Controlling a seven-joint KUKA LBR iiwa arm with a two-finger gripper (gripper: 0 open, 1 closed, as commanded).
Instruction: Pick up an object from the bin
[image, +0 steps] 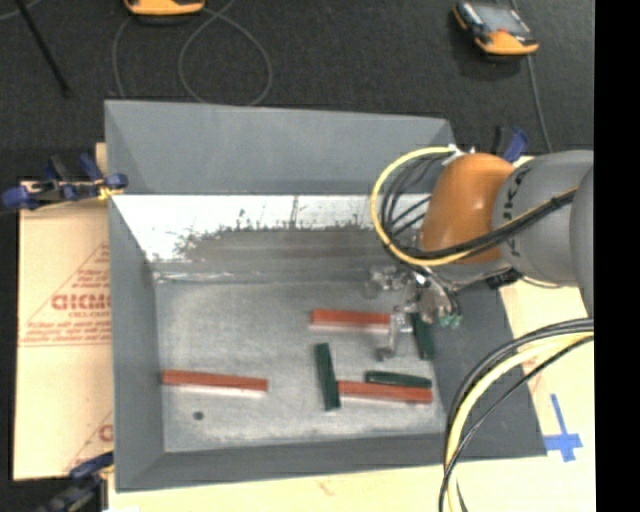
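My gripper (398, 330) is low in the right part of the bin, just under the arm's orange cover. A red flat stick (348, 320) lies level on the floor, and its right end reaches the gripper; whether it is gripped is hidden. A short dark green stick (425, 341) stands tilted right beside the gripper. Below it, another dark green stick (398, 379) rests along the top of a second red stick (384, 393). A third green stick (326, 376) lies nearly upright in the view, left of those.
A long red stick with a pale edge (214, 382) lies alone at the lower left of the bin floor, with a small dark speck (197, 416) below it. The arm and its cables cover part of the bin's right wall.
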